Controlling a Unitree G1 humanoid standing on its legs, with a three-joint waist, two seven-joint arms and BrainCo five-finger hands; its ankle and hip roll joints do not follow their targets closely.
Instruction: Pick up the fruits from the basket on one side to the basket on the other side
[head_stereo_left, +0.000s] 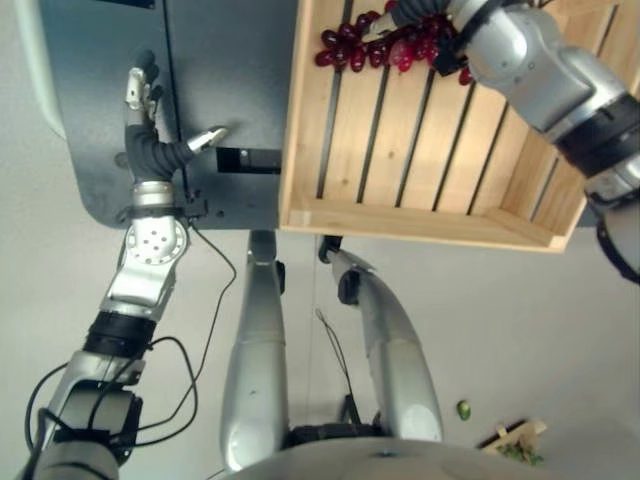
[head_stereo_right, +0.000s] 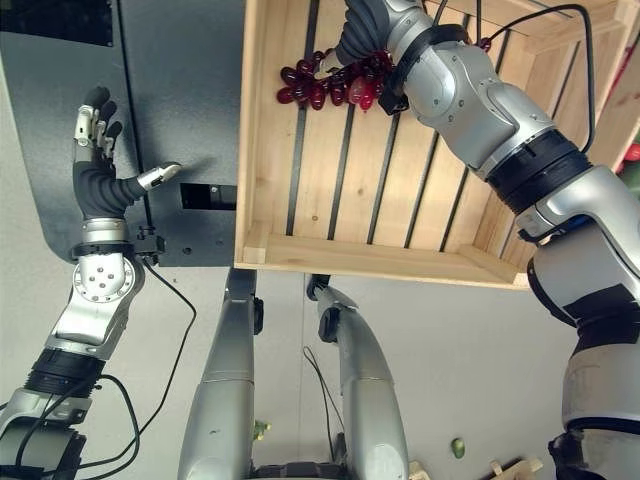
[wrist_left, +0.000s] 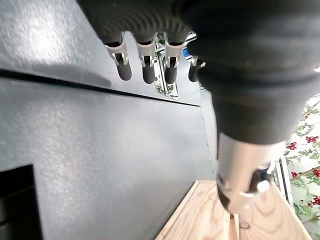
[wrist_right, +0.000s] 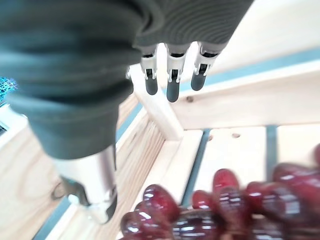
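Observation:
A bunch of dark red grapes (head_stereo_left: 375, 48) lies on the slatted floor of a wooden crate (head_stereo_left: 400, 222), near its far left corner. My right hand (head_stereo_right: 365, 25) is right over the bunch, at its far side. In the right wrist view its fingers (wrist_right: 170, 75) are straight and the thumb stands apart, with the grapes (wrist_right: 225, 207) just under the palm and nothing clasped. My left hand (head_stereo_left: 150, 150) is open above the dark table (head_stereo_left: 230, 80) left of the crate, fingers (wrist_left: 145, 65) straight, holding nothing.
The crate's near wall (head_stereo_right: 350, 258) overhangs the dark table's front edge. A small green fruit (head_stereo_left: 464, 409) lies on the grey floor at the lower right, beside bits of light wood (head_stereo_left: 515, 438). A black slot (head_stereo_left: 245, 158) opens in the table near my left thumb.

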